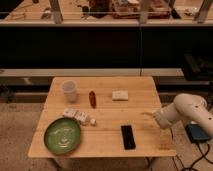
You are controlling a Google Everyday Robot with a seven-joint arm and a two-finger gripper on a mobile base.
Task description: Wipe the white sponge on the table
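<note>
As claw gapes rt, flat sponge tops table.

One camera only, high and set back, angled down over the whole tabletop, facing a dark wall beyond. Mid-distance. My arm comes in from frame right, gripper above the tabletop's right edge.

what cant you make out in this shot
Camera view only:
- Claw, open over the table's right edge: fingertips blur into the wood.
- Arm: base cut off by the right frame edge.
- Bottle: label too blurred to read.
- Plate: pattern blurred.
- Red thing beside the cup: too small to identify.
- Sponge: underside hidden against the table.
</note>
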